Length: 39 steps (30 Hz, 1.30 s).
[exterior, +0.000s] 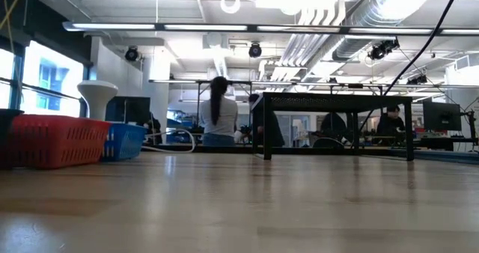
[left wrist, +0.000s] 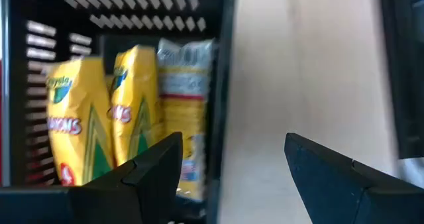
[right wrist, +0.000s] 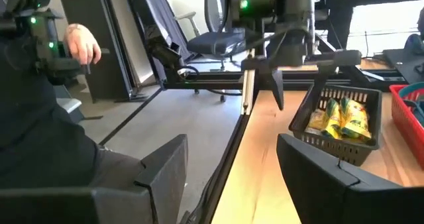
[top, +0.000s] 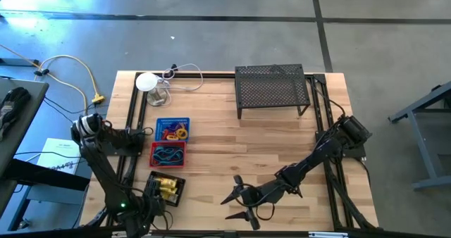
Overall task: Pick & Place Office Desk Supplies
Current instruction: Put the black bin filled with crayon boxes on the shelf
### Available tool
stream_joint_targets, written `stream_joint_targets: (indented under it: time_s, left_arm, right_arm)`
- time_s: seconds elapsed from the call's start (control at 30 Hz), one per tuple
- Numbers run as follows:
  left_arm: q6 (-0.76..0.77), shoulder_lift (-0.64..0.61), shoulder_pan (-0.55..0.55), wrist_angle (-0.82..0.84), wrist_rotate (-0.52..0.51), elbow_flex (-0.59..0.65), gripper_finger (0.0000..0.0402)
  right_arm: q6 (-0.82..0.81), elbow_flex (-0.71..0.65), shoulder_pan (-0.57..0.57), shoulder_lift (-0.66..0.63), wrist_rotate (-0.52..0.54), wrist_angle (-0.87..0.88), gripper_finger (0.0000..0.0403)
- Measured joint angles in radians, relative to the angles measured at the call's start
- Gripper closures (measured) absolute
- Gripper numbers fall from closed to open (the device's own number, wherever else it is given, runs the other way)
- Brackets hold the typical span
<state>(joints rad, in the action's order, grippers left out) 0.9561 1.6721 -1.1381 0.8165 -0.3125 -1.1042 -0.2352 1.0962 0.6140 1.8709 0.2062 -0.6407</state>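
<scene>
Three small baskets stand in a row at the table's left. The blue basket (top: 173,129) holds orange and purple rings, and the red basket (top: 168,153) holds dark and blue loops. The black basket (top: 166,187) holds yellow crayon packs (left wrist: 136,111). My left gripper (left wrist: 232,164) hangs open, pointing steeply down over that basket's side wall (left wrist: 224,85), clear of it; the right wrist view shows it (right wrist: 291,85) above the basket (right wrist: 338,128). My right gripper (top: 236,206) is open and nearly level near the table's front edge, with nothing between its fingers.
A black mesh shelf (top: 271,90) stands at the far middle, and a white round device (top: 146,82) with a cable at the far left. Bare wood lies between the baskets and my right arm. A person's hand (right wrist: 83,45) shows beyond the table's front edge.
</scene>
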Motion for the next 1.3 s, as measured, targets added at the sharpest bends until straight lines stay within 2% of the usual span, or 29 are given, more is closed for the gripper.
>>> stream_joint_targets:
  time_s: [0.17,0.3,0.43,0.63,0.77,0.93,1.03,1.3]
  left_arm:
    - [-0.004,0.037,0.015,0.043,0.001,0.0,0.0153]
    - [-0.038,0.042,0.028,0.046,0.001,0.0,0.0184]
    - [-0.068,0.042,0.049,0.048,-0.001,0.0,0.0232]
    - [-0.099,0.042,0.083,0.047,0.011,0.0,0.0324]
    - [-0.112,0.042,0.104,0.039,0.028,0.0,0.0388]
    - [-0.162,0.042,0.146,0.004,0.038,0.0,0.0398]
    - [-0.224,0.042,0.195,-0.043,0.047,-0.008,0.0399]
    - [-0.536,0.042,0.351,-0.198,0.076,-0.069,0.04]
  right_arm:
    - [0.0,0.0,0.001,0.0,-0.001,0.0,0.0183]
    - [-0.003,0.0,0.001,0.0,-0.012,0.004,0.0183]
    - [-0.021,0.0,0.001,0.0,-0.033,0.051,0.0183]
    - [-0.073,0.0,0.004,0.0,-0.024,0.112,0.0183]
    - [0.056,0.0,0.017,0.0,-0.024,0.16,0.0187]
    - [0.255,0.0,0.013,0.0,0.009,0.148,0.021]
    - [0.279,-0.001,-0.009,0.0,0.037,0.151,0.0226]
    - [0.284,-0.001,-0.046,0.0,-0.03,0.223,0.0244]
